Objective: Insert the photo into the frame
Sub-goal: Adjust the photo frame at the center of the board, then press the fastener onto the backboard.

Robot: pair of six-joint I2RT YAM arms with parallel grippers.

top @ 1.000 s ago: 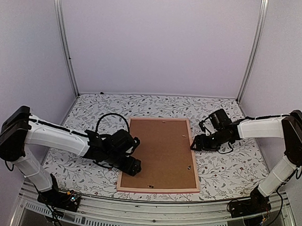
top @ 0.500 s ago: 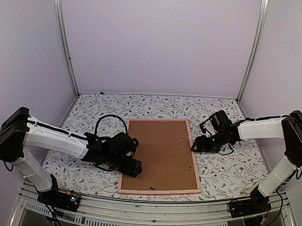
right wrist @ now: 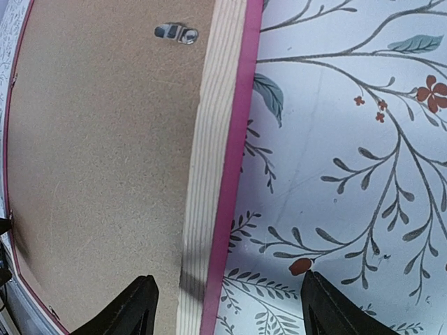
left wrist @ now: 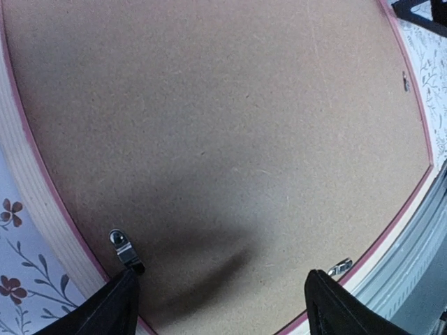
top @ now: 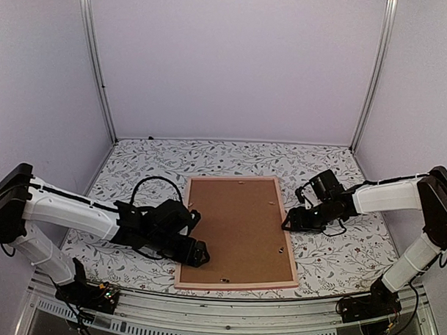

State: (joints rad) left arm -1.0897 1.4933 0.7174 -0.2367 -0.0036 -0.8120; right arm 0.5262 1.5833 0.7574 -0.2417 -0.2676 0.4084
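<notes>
The pink-railed frame (top: pixel 286 250) lies face down on the table, with the brown backing board (top: pixel 236 223) filling it. The photo is hidden. My left gripper (top: pixel 195 252) is open and empty over the frame's near left corner. In the left wrist view (left wrist: pixel 220 280) it spans the board (left wrist: pixel 223 139) between two metal clips (left wrist: pixel 126 251). My right gripper (top: pixel 288 222) is open and empty at the frame's right rail. In the right wrist view (right wrist: pixel 227 279) its jaws straddle the rail (right wrist: pixel 213 174), one over the board (right wrist: pixel 105 153) and one over the table.
A floral-patterned cloth (top: pixel 338 252) covers the table. A metal lip (top: pixel 233 304) runs along the near edge, close to the frame's near rail. Grey walls enclose the back and sides. Another clip (right wrist: pixel 176 32) sits by the right rail.
My left gripper has moved toward the near edge along the frame's left side. My right gripper has shifted slightly nearer along the right rail. The frame's far left corner has shifted slightly left.
</notes>
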